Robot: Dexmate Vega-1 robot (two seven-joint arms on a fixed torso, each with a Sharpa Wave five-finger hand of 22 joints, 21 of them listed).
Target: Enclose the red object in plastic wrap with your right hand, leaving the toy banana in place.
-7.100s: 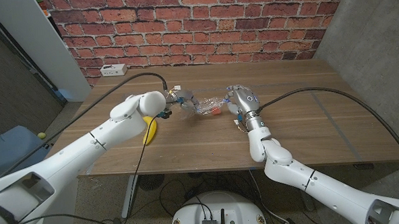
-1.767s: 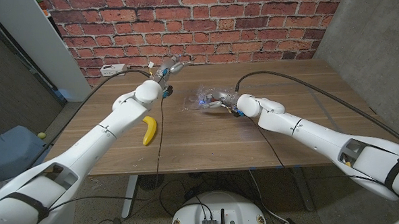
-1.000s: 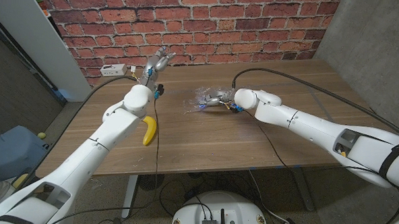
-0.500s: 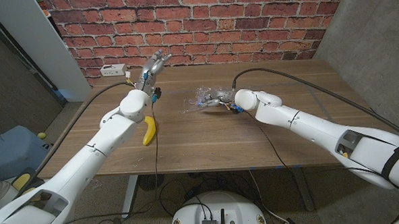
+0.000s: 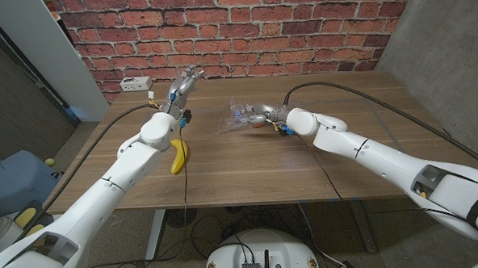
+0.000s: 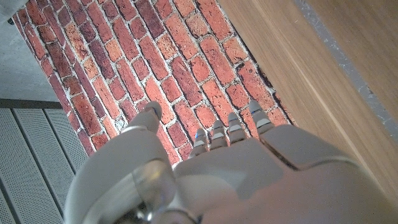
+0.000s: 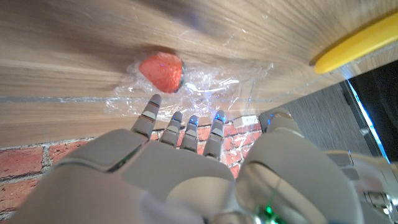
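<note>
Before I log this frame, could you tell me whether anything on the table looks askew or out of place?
The wrap lies crumpled under the red object rather than folded over it, so the object sits bare. The banana lies apart and looks undisturbed.

Even, soft light over my table (image 5: 248, 162); glare glints on the wrap (image 7: 205, 93); wrist views blur near my hands.

The toy banana (image 7: 365, 41) runs off the right wrist picture's edge; in the head view the left arm overlaps its far end. The plastic wrap (image 5: 240, 118) shows large enough in the right wrist picture to make out its folds.
</note>
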